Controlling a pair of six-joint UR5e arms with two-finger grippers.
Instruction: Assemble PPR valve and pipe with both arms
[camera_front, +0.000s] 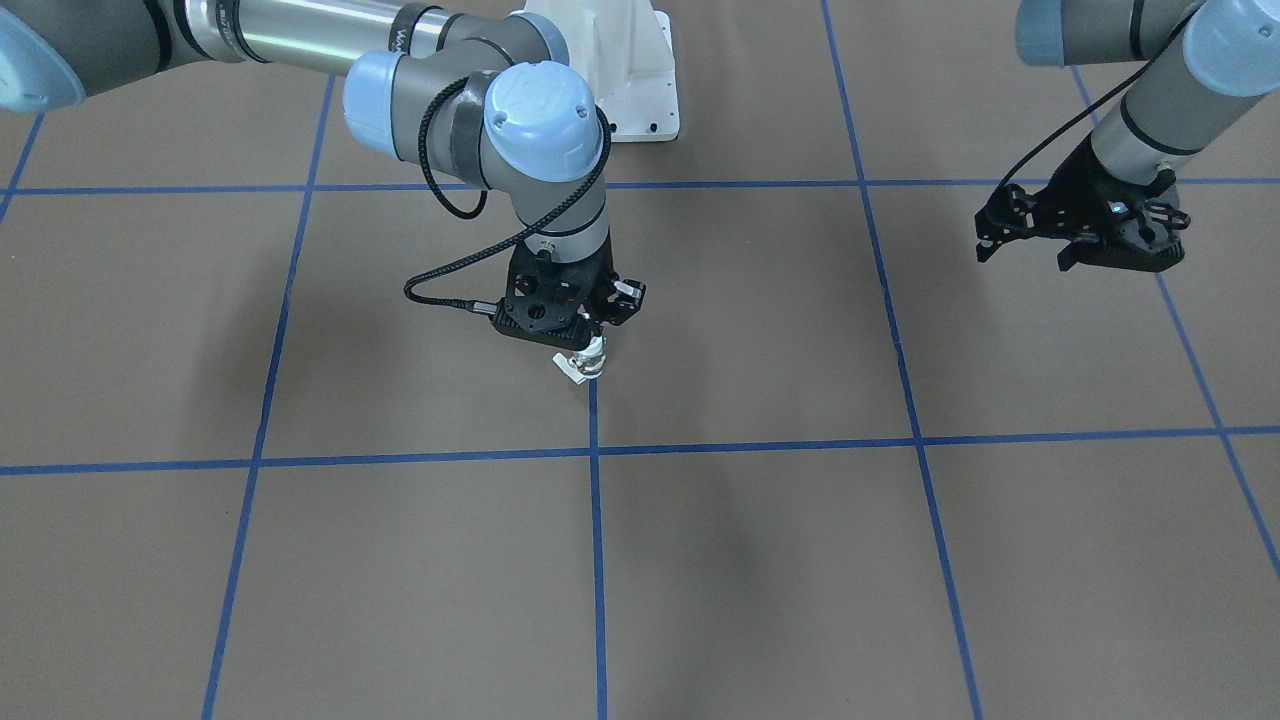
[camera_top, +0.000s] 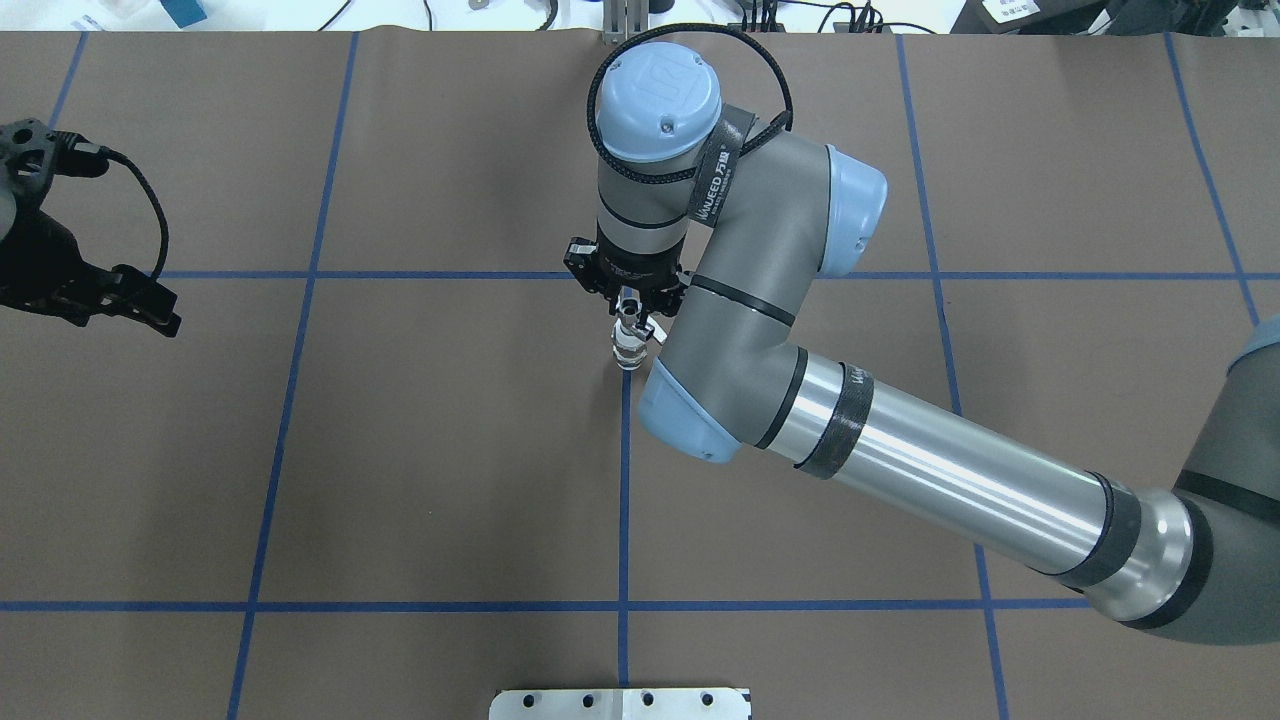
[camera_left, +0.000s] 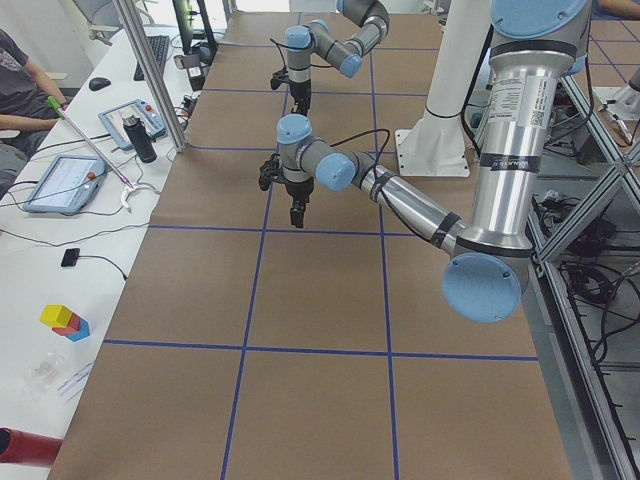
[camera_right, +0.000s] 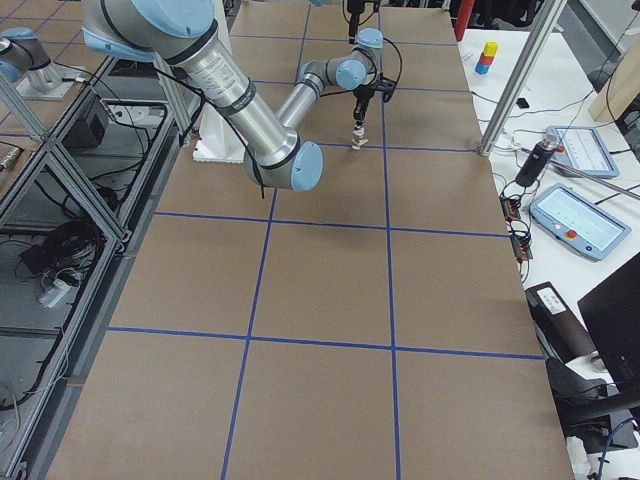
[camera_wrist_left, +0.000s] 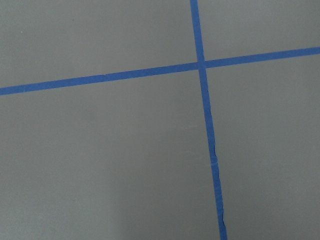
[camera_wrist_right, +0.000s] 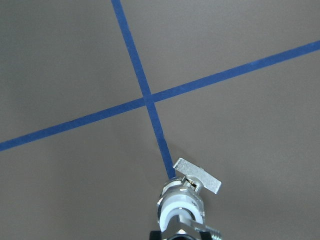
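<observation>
My right claw is opening around the PPR valve, over a blue tape line at mid-table. My fingers hide its top, and it is clear of the table. My left claw hangs well apart, spread.

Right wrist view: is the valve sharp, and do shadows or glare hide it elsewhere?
Right wrist-mounted view: the PPR valve is cut off by the bottom edge; its lever tab is crisp, the white end slightly soft. Exterior front-facing view: faint arm shadows on the table, none over the valve. Overhead exterior view: glare streaks on the right arm's silver tube only.
</observation>
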